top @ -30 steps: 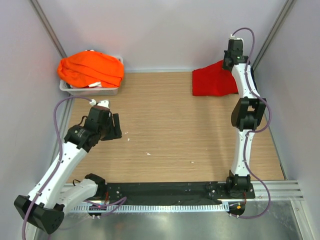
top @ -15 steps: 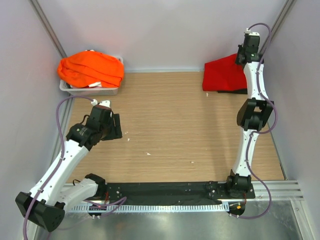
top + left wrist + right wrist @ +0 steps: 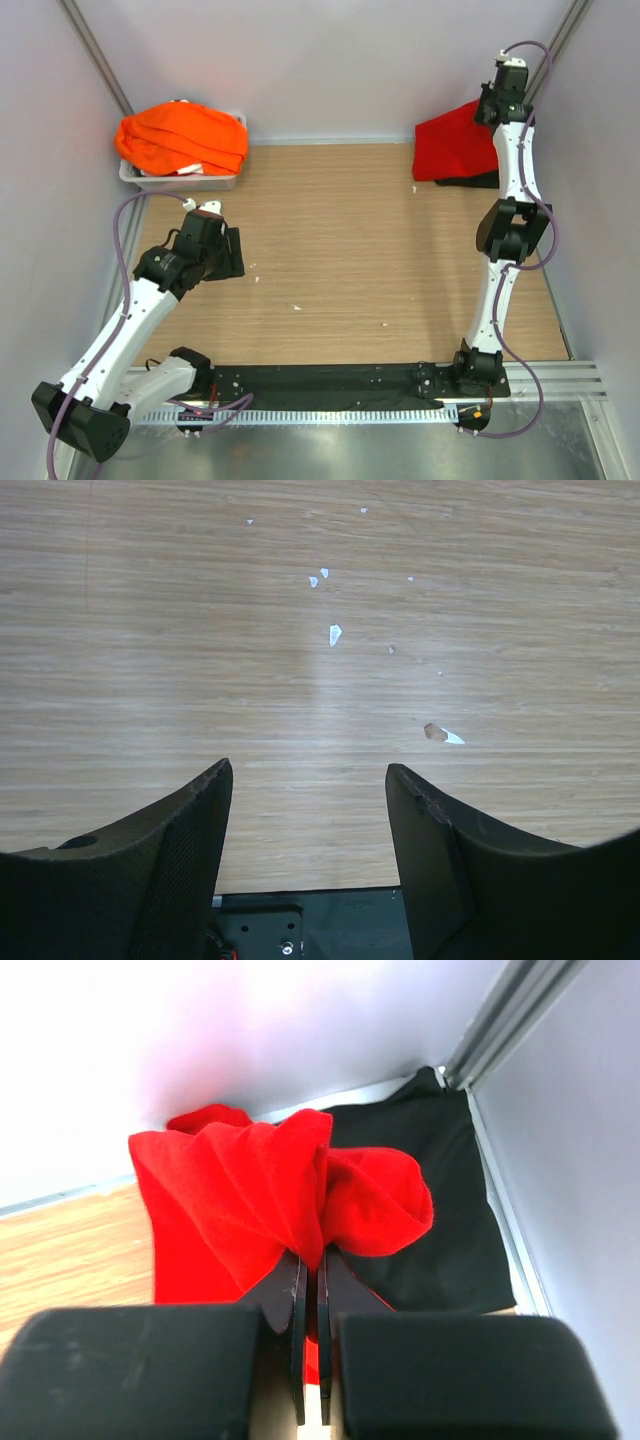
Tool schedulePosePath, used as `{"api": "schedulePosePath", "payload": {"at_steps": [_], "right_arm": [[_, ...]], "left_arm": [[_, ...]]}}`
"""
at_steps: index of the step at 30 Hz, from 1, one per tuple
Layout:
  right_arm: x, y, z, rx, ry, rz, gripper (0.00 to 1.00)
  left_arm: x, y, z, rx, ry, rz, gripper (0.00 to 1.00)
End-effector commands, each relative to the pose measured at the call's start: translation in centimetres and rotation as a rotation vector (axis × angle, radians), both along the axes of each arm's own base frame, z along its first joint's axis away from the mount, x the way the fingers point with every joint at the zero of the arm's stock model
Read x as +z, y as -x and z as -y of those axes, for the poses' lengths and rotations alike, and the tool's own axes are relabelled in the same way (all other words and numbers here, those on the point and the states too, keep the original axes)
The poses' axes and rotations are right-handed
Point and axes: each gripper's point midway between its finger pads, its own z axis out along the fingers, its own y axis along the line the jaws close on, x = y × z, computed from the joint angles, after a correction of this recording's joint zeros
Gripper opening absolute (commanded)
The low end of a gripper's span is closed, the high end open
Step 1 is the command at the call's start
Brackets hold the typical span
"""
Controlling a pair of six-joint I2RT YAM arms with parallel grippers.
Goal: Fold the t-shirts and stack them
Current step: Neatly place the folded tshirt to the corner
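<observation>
My right gripper (image 3: 492, 112) is at the far right corner, shut on the red t-shirt (image 3: 452, 140), which hangs bunched from it; the wrist view shows the jaws pinching the red cloth (image 3: 270, 1195). Under it a black t-shirt (image 3: 440, 1210) lies flat in the corner, its edge showing in the top view (image 3: 470, 181). The orange t-shirts (image 3: 182, 138) are heaped in the grey tray (image 3: 180, 182) at far left. My left gripper (image 3: 232, 252) is open and empty over bare wood at left (image 3: 308, 780).
The walls close in on three sides; the right wall and a metal post (image 3: 505, 1010) stand right by the right gripper. Small white scraps (image 3: 335, 634) lie on the wooden table (image 3: 340, 250).
My right gripper has carried the red t-shirt from the table's far right farther right and back into the corner, over the black t-shirt. The left arm has barely moved.
</observation>
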Motion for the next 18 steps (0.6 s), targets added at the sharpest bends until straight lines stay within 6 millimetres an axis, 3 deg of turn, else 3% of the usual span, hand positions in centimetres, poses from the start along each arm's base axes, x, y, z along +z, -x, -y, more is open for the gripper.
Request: {"api": "schedulePosePath", "payload": {"at_steps": [1, 11, 18], "right_arm": [[11.5, 0.7, -0.2, 0.013, 0.003, 0.268, 0.01], [14.1, 1.4, -0.2, 0.009, 0.015, 0.319, 0.01], [12.4, 1.2, 1.1, -0.011, 0.017, 0.288, 0.01]], "left_arm": [[0.5, -0.6, 0.2, -0.001, 0.015, 0.033, 0.64], [0.5, -0.6, 0.2, 0.001, 0.014, 0.033, 0.64], [0.4, -0.6, 0.2, 0.002, 0.012, 0.031, 0.64]]}}
